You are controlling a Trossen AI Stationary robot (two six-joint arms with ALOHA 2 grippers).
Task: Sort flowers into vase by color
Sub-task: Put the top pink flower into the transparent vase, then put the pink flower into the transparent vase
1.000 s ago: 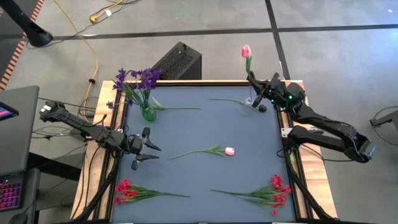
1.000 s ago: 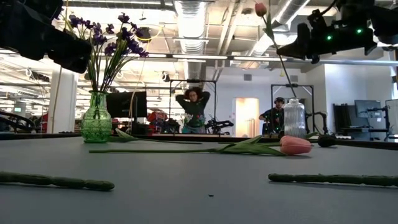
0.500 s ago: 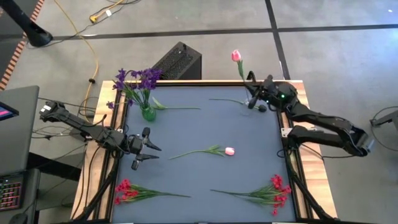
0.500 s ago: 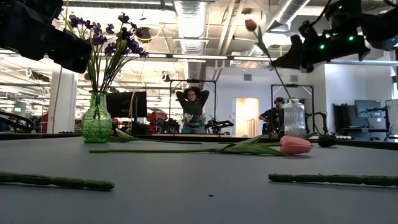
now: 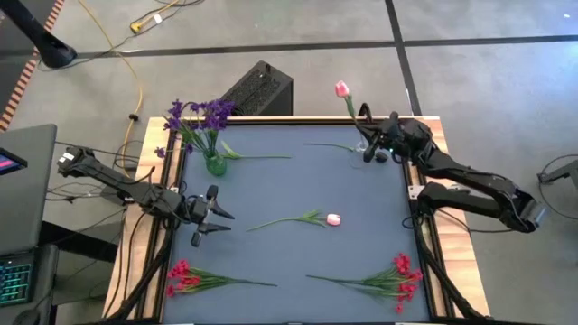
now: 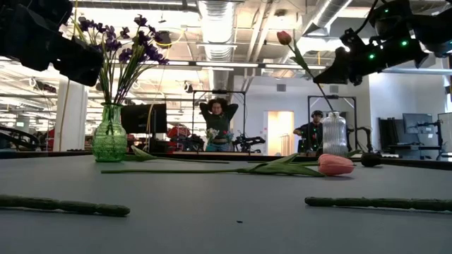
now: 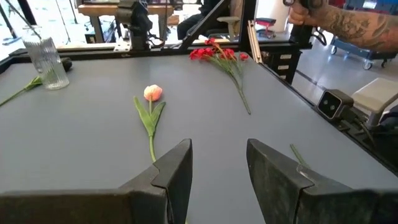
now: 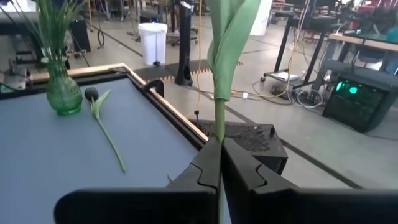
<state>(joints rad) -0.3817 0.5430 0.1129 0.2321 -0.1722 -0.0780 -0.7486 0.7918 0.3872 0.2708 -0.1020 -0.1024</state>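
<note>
My right gripper (image 5: 368, 140) is shut on a pink tulip (image 5: 342, 88) at the table's far right, above a clear glass vase (image 6: 334, 133). The tulip slants up toward the far left, and its bloom (image 6: 284, 37) is high. I cannot tell whether its lower end is in the vase. My left gripper (image 5: 219, 218) is open and empty at the table's left edge. A second pink tulip (image 5: 331, 218) lies flat at the table's middle. Purple flowers (image 5: 200, 115) stand in a green vase (image 5: 214, 163). Two red sprays (image 5: 183, 273) (image 5: 400, 275) lie near the front edge. My right gripper pinches the tulip's green stem (image 8: 219, 127) between its two shut fingers, below the long leaf (image 8: 235, 28). The fingers lie across the stem. The tulip is lifted off the table and tilted, its bloom uppermost and leaning toward the table's left.
A loose green stem (image 5: 327, 145) lies on the table beside the clear vase. A black box (image 5: 260, 88) stands beyond the far edge. The table has a raised wooden rim (image 5: 298, 118). People show in the room behind (image 6: 216, 125).
My right gripper has gone down a little with the tulip. The tulip has tipped, so its bloom now stands lower and farther left than before.
</note>
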